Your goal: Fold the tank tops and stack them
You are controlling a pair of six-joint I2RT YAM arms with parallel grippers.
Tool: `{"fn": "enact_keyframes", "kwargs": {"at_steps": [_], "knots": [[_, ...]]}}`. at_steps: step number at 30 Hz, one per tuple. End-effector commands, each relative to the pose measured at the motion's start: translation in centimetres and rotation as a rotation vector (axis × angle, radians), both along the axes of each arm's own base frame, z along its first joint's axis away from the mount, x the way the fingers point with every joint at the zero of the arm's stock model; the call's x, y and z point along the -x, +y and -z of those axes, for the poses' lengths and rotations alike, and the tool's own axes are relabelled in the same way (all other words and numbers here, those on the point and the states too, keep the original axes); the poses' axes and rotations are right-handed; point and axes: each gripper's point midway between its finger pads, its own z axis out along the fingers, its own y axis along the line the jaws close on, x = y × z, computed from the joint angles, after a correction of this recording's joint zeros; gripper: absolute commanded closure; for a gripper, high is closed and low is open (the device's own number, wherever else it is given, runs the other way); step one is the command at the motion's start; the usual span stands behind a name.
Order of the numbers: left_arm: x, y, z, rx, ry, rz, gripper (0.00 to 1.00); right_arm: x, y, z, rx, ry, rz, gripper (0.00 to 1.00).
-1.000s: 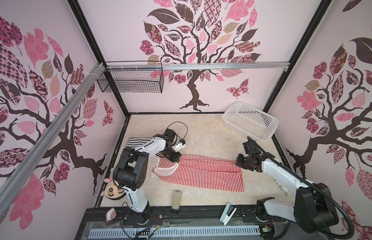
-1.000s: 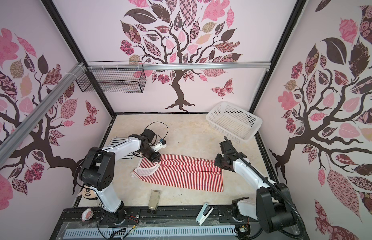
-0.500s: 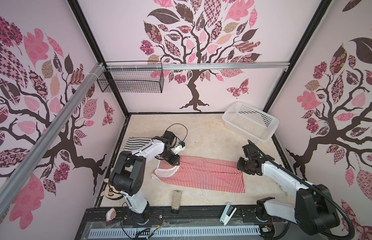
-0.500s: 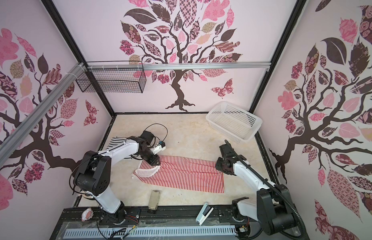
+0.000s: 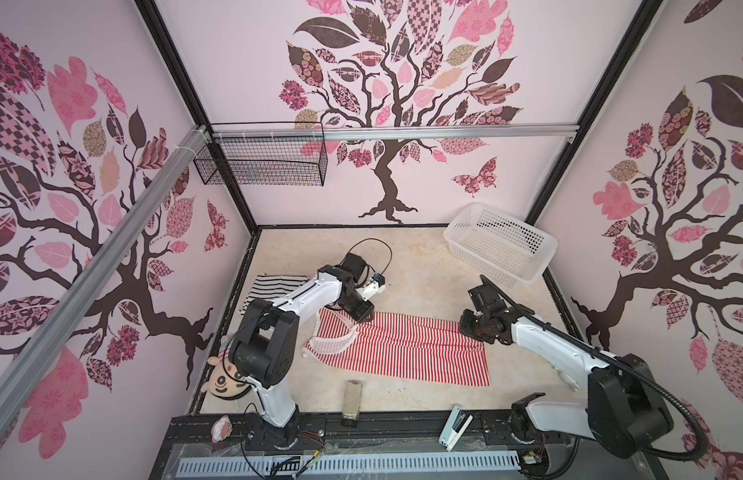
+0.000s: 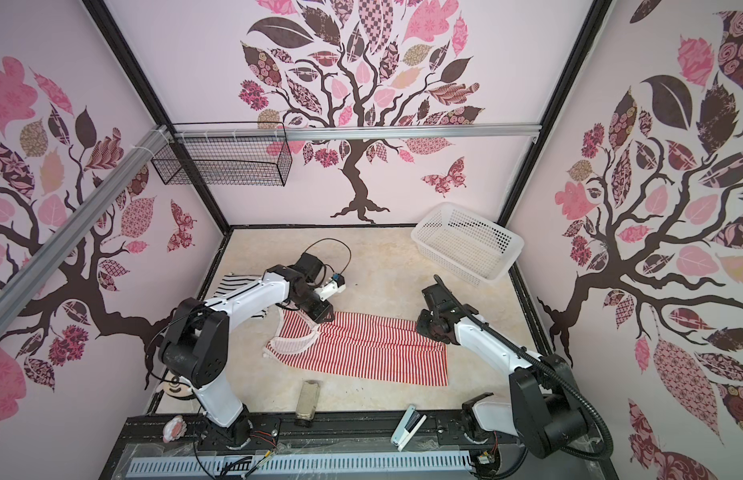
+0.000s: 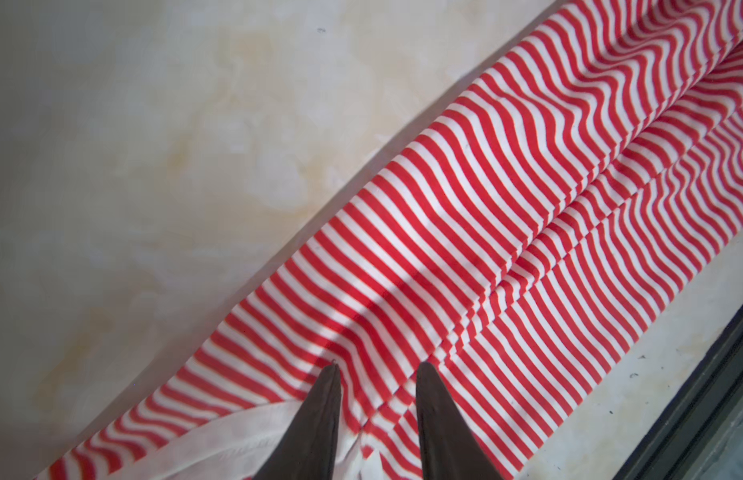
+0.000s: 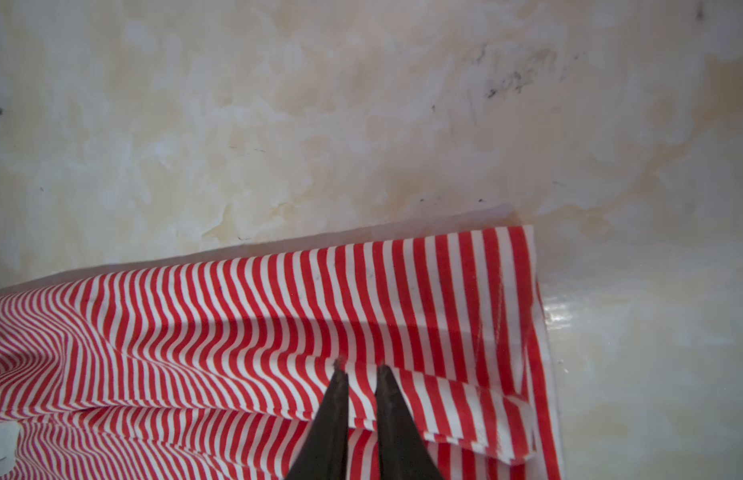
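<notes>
1. The white plastic lattice basket point(image 5: 500, 243), tilted in the far right corner of the marbled cream table point(image 5: 419, 266), shows only its own perforated floor. A black wire basket point(image 5: 262, 166) hangs from the rail at back left.
2. The red-and-white tank top point(image 5: 403, 353) lies lengthwise mid-table. Its thin stripes ripple, a long fold runs down the middle, and the white trim is at my left end.
3. The black-and-white tank top point(image 5: 274, 286) lies at far left, partly under my left arm.
4. My left gripper point(image 7: 376, 368) holds its dark tapered fingers apart over the stripes, grasping nothing.
5. My right gripper point(image 8: 359, 368) has its fingers nearly together at a folded hem edge. Whether they pinch cloth I cannot tell.
</notes>
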Motion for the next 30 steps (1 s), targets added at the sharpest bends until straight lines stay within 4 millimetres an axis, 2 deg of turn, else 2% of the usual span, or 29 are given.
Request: {"fn": "enact_keyframes", "kwargs": {"at_steps": [1, 5, 10, 13, 16, 19, 23, 26, 30], "knots": [[0.0, -0.4, 0.8, -0.032, 0.004, 0.019, 0.66, 0.8, -0.4, 1.7, 0.016, 0.041, 0.017, 0.85], [1.6, 0.8, 2.0, -0.068, 0.027, 0.037, 0.67, 2.4, -0.3, 3.0, 0.004, 0.076, 0.018, 0.85], [3.7, 3.0, 3.8, -0.151, 0.055, 0.063, 0.68, 4.3, -1.3, 4.1, 0.031, 0.114, 0.046, 0.85], [4.5, 4.1, 4.3, -0.195, 0.062, 0.083, 0.69, 4.9, -1.9, 4.6, 0.053, 0.135, 0.065, 0.84], [4.7, 4.8, 3.8, -0.219, 0.039, 0.084, 0.69, 4.8, -2.0, 4.2, 0.051, 0.125, 0.074, 0.84], [3.7, 5.2, 2.3, -0.223, -0.031, 0.050, 0.69, 4.1, -1.0, 2.9, -0.003, 0.087, 0.071, 0.83], [0.7, 6.5, -0.6, -0.206, -0.165, -0.049, 0.67, 2.8, 0.3, 0.7, -0.044, 0.016, 0.057, 0.81], [-1.7, 8.2, -1.8, -0.204, -0.210, -0.119, 0.66, 2.0, 0.7, 0.8, -0.042, 0.016, 0.046, 0.80], [-4.6, 10.5, -2.0, -0.260, -0.250, -0.166, 0.65, 1.5, 1.1, 2.1, -0.030, 0.046, 0.033, 0.80]]}}
